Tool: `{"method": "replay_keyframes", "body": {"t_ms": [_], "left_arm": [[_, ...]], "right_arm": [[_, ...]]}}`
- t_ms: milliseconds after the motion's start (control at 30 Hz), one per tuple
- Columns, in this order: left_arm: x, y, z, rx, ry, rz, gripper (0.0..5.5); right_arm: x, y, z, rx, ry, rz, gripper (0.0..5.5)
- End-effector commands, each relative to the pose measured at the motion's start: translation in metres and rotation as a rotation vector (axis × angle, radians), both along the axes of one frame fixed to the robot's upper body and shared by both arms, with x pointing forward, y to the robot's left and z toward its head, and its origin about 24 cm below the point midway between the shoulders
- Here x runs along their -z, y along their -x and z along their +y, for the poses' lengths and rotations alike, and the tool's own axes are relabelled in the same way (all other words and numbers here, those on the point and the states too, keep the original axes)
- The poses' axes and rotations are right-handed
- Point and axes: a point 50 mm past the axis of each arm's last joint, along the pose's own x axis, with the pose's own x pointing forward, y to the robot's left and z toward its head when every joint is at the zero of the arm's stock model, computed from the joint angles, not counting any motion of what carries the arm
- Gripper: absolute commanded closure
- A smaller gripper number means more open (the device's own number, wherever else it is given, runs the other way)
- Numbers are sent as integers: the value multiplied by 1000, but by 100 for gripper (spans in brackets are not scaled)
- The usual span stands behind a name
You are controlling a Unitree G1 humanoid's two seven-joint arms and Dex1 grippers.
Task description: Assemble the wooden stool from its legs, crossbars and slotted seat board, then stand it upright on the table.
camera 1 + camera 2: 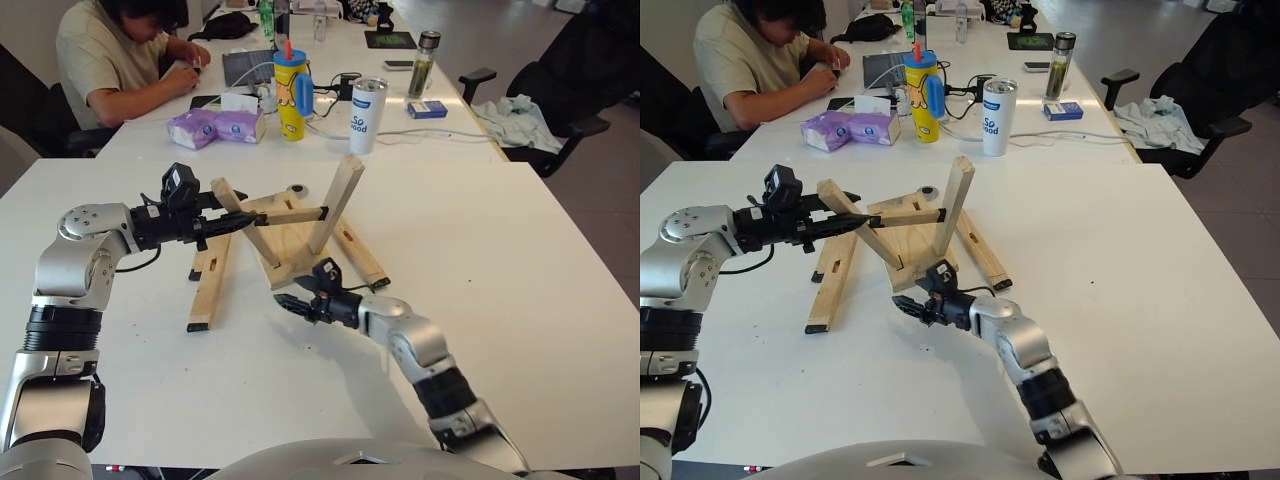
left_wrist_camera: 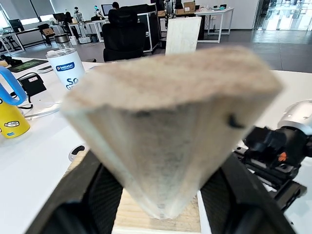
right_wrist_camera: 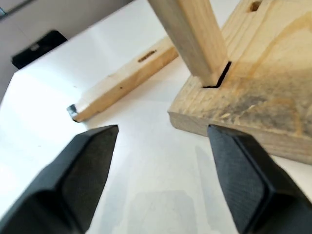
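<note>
Gripping the tilted leg (image 1: 227, 193), left gripper (image 1: 250, 217) is clamped on it mid-table, above the seat board (image 1: 292, 250). Right gripper (image 1: 289, 302), fingers wide, sits at the board's near corner. Loose leg (image 1: 211, 282) lies on the left.

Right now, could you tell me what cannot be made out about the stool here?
- Left wrist view: the held leg, blurred at the lens, hides most of the seat board.
- Eye views: the crossbar joint at the upright leg is too small to judge.
- Right wrist view: the edges cut off the seat board beyond one corner.
</note>
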Motion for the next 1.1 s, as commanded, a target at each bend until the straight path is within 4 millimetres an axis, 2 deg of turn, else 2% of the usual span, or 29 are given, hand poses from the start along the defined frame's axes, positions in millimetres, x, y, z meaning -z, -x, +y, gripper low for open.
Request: {"method": "replay_keyframes", "body": {"t_ms": [33, 100, 200, 300, 400, 533, 667, 700, 733, 800, 900, 967, 1100], "left_arm": [[52, 14, 0, -34, -95, 209, 344], [51, 15, -1, -38, -92, 207, 344], [53, 16, -5, -32, -102, 206, 344], [53, 13, -10, -21, -100, 202, 344], [52, 10, -14, -12, -100, 196, 344], [51, 8, -14, -17, -98, 195, 344], [52, 7, -15, -17, -102, 193, 344], [52, 8, -14, -23, -101, 193, 344], [52, 8, -13, -26, -102, 193, 344], [52, 8, -14, -27, -105, 190, 344], [52, 10, -11, -40, -104, 186, 344], [52, 9, -12, -43, -100, 181, 344], [52, 9, -18, -37, -92, 172, 344]], "right_arm": [[-65, -1, -7, 45, -150, -226, 286], [-84, -6, -7, 92, -187, -284, 322], [-108, -17, 4, 157, -147, -425, 373], [-116, -32, 17, 232, 17, -606, 373], [-116, -48, 27, 328, 127, -686, 373], [-102, -64, 40, 331, 259, -690, 373], [-95, -73, 42, 352, 346, -718, 373], [-82, -74, 43, 323, 404, -678, 373], [-57, -70, 43, 225, 508, -597, 373], [-23, -60, 33, 135, 616, -466, 373], [4, -39, 25, -2, 701, -365, 373], [11, -36, 24, -25, 733, -353, 373], [1, -46, 30, 61, 672, -419, 373]]}}
